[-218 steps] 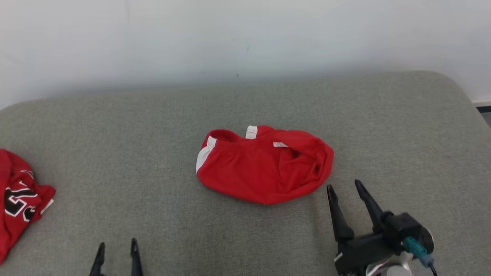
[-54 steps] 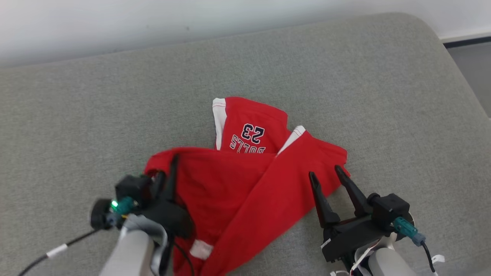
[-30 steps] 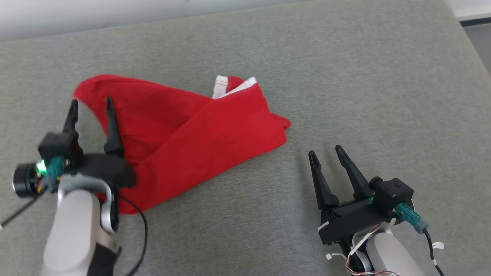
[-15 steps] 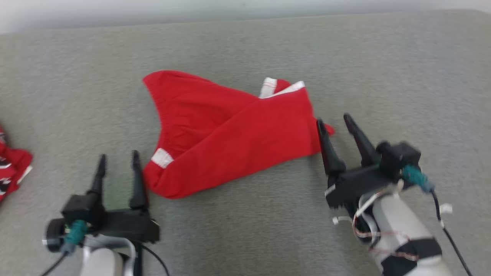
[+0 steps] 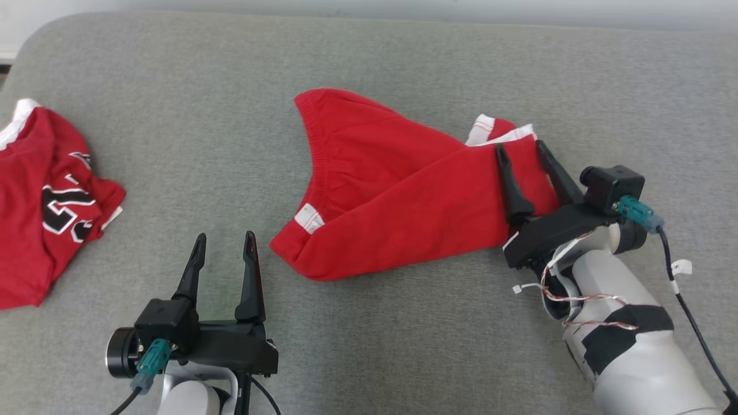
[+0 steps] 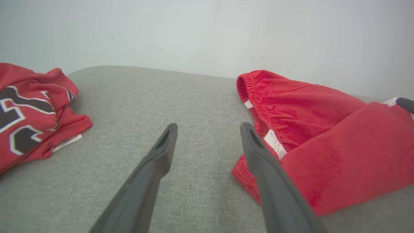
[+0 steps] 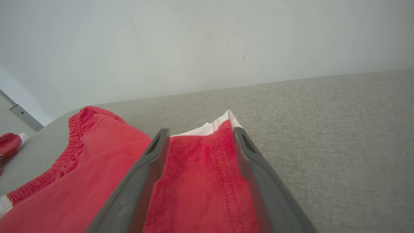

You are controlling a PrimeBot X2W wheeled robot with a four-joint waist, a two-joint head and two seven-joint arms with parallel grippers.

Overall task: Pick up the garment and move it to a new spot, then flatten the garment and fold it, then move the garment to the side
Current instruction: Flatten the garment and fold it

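1. On the grey upholstered cushion (image 5: 173,86), near its middle, the red shorts (image 5: 403,202) lie loosely spread and partly folded over on themselves. The elastic waistband is towards the left and one leg runs out to the right.
2. A white label (image 5: 309,216) shows inside the waistband at the lower left, and white trim (image 5: 496,129) shows at the leg hems on the far right.
3. The left gripper (image 5: 225,236) is at the lower left with its two dark fingers spread wide and nothing between them. In the left wrist view the left gripper (image 6: 209,127) is over bare cushion, and the shorts (image 6: 323,129) are just beside its right-hand finger.
4. The right gripper (image 5: 520,147) is over the right end of the shorts, its jaws equally wide apart. In the right wrist view the right gripper (image 7: 200,131) has the red leg fabric and its white hem between its fingers. The fingers are not pinching the cloth, and whether they touch it cannot be told.
5. A red jersey (image 5: 46,196) with black-and-white lettering lies crumpled at the cushion's left edge, well apart from the shorts.
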